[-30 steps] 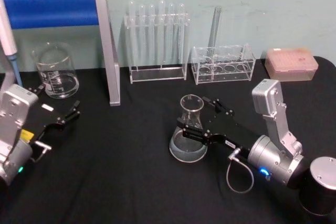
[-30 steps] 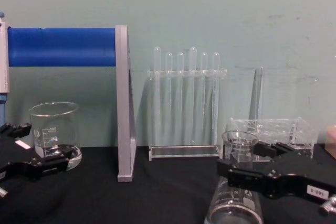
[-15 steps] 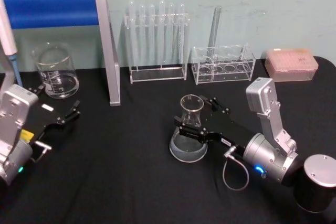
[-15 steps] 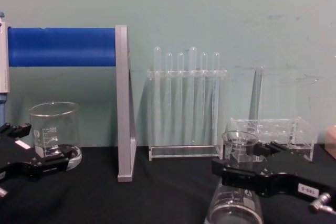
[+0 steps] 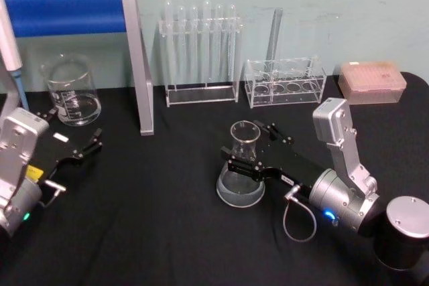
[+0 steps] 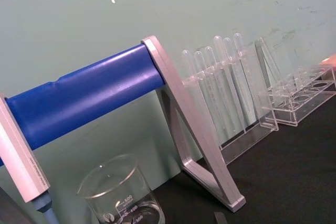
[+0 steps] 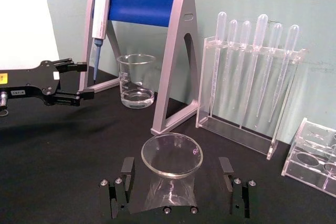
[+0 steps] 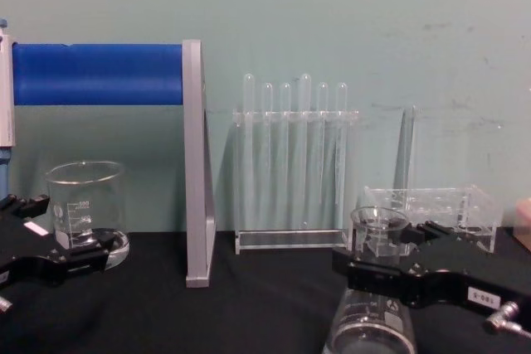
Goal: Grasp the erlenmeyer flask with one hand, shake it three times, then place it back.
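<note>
The erlenmeyer flask (image 5: 240, 180) is positioned upright on the black worktop (image 5: 154, 226), near its centre and in front of the test-tube racks (image 5: 200, 55). The right gripper (image 5: 245, 144) is located at the flask neck, with its jaws released: one finger is set on each side of the neck, and in the right wrist view a gap is seen between each finger and the glass. The left gripper (image 7: 84, 81) is held just above the worktop near the beaker (image 5: 70, 92), well apart from the flask, jaws likewise released.
</note>
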You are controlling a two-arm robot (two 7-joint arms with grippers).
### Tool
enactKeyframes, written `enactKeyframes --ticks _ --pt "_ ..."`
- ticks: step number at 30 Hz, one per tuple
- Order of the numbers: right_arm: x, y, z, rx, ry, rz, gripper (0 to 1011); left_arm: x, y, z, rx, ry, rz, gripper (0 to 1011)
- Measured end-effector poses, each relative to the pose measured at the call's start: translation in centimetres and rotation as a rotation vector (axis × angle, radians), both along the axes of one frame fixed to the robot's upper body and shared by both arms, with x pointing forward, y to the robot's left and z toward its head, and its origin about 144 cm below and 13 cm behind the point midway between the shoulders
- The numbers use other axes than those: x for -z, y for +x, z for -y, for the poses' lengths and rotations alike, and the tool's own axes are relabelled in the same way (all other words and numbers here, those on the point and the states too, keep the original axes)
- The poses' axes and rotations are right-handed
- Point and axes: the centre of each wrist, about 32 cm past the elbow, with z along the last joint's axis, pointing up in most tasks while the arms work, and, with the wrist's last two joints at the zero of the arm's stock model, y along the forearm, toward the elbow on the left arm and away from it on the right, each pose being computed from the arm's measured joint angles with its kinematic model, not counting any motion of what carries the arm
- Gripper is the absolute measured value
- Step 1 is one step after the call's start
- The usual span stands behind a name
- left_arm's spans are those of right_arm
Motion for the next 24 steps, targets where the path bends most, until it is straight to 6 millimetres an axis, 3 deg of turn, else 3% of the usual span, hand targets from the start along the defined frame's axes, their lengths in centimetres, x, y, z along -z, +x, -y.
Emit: enactKeyframes --ticks 12,17,24 --pt "0.01 -0.01 0.03 0.0 0.0 0.001 976 0.0 0.0 0.0 0.0 0.0 0.0 1001" --pt "0.02 -0.02 0.03 0.0 0.0 0.001 882 0.0 0.0 0.0 0.0 0.0 0.0 1001" --pt "0.02 -0.03 0.03 0.0 0.001 0.001 651 0.0 0.0 0.0 0.0 0.0 0.0 1001"
